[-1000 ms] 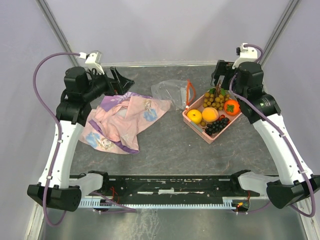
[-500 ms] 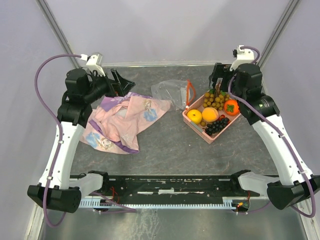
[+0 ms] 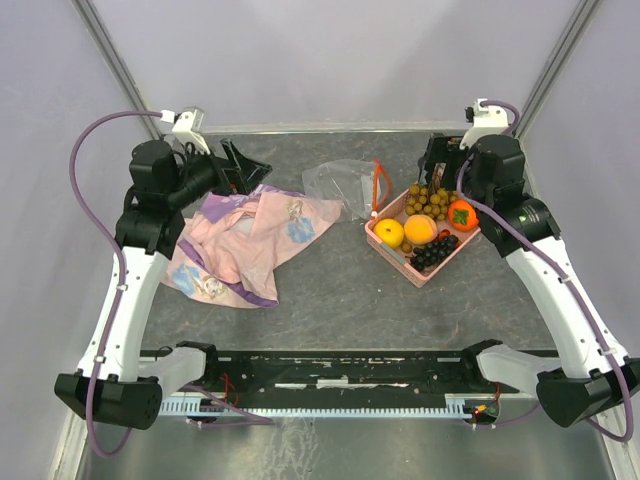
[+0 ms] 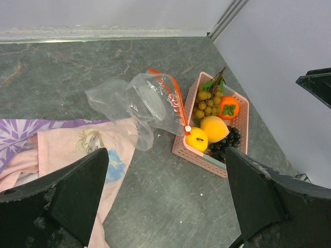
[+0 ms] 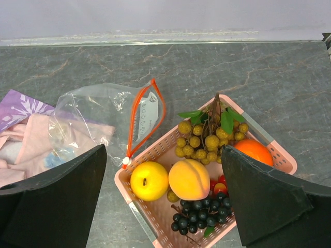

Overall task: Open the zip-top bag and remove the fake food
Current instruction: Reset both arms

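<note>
Both pincers stand fully released and grasp nothing: the left pincer [image 3: 240,165] hangs above the far edge of the pink-purple cloth [image 3: 250,235], and the right pincer [image 3: 437,158] hangs just behind the pink basket [image 3: 395,250]. Between them, the zip-top bag [image 3: 345,185] lies on the worktop [image 3: 340,290], touching the basket's far-left corner and partly resting on the cloth. Its orange strip is parted into a loop, so the mouth looks open, and through the clear plastic I can see no fruit inside. The fake food [image 3: 425,225] sits all in the basket: a tan grape bunch, a dark grape bunch, a yellow fruit, a peach and a red-orange fruit with a green top. I judge therefore that the task is practically finished, and only pulling the arms away seems to remain. Compared with one second ago, the bag, the basket and the cloth lie in the same places; the right arm has shifted slightly, the left arm hardly at all.
</note>
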You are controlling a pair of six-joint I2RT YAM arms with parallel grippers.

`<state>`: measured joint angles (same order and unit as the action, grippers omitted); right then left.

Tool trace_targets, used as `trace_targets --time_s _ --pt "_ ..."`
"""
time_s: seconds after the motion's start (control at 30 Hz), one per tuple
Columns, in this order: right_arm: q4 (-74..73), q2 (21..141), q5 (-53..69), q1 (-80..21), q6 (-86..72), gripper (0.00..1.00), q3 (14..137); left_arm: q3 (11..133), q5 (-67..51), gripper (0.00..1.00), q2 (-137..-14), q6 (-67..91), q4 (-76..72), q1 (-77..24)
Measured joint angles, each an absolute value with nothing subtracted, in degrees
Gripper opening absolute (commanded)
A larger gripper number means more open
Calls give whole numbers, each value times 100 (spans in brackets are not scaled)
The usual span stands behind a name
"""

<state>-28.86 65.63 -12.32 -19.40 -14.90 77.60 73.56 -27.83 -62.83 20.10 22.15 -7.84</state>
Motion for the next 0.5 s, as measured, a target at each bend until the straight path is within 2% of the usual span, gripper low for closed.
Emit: trace_targets --time_s 0.5 --pt "-2875 6320 -1616 -1940 -1621 99 7669 7275 -2928 99 -6230 2375 1911 -784"
